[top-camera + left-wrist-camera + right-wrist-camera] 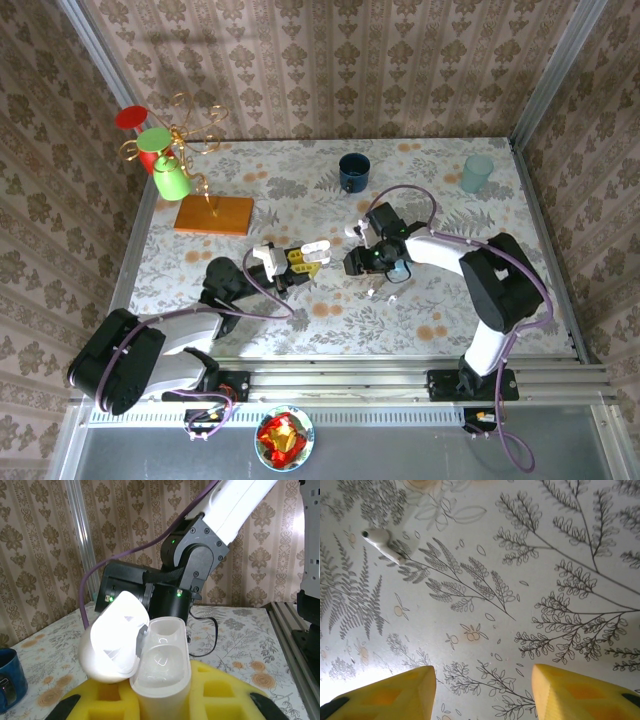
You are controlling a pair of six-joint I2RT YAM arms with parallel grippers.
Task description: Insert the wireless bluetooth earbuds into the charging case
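My left gripper [296,258] is shut on the white charging case [162,662], its yellow fingers [235,695] pressing both sides. The case's lid [114,637] is flipped open to the left, and both wells look empty. In the top view the case [314,249] is held just above the table's middle. Right of it, my right gripper [364,264] points down at the table. That gripper [482,682] is open, with bare tablecloth between its yellow fingers. One white short-stemmed earbud [382,543] lies on the cloth ahead and to the left of those fingers.
At the back of the table stand a dark blue mug [354,172] and a teal cup [477,173]. A wire mug tree on an orange base [213,215] holds green and red cups at the back left. A bowl of wrapped sweets [284,437] sits below the rail.
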